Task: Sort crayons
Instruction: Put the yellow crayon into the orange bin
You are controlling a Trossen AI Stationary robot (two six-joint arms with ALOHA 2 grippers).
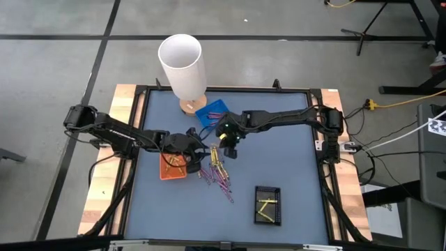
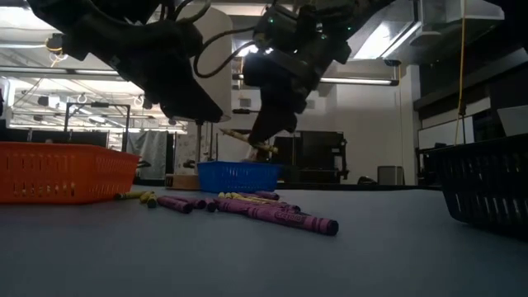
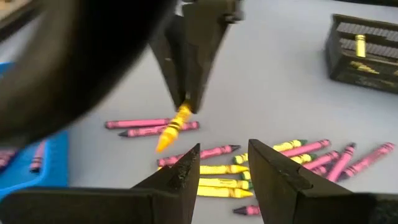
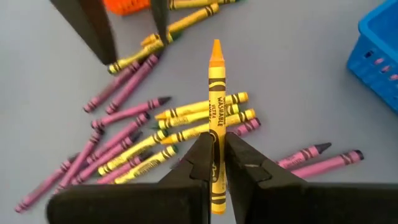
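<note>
Right gripper (image 4: 214, 163) jaws pinched narrow on one yellow-orange wax crayon (image 4: 216, 106), lifted above loose pile of yellow and purple-pink crayons (image 1: 217, 173) at frame centre. Left gripper (image 3: 224, 165) jaws part open, empty, hovering just beside small orange plastic tray (image 1: 173, 166), centre-left. Best carried level to left gripper, for handing over toward orange tray, where yellow sticks already lie; low release inside rim advised. Blue tray (image 1: 212, 111) upper centre beside white cylinder (image 1: 182, 64). Slate-blue worktop (image 1: 293, 153), smooth; grey concrete floor around.
</note>
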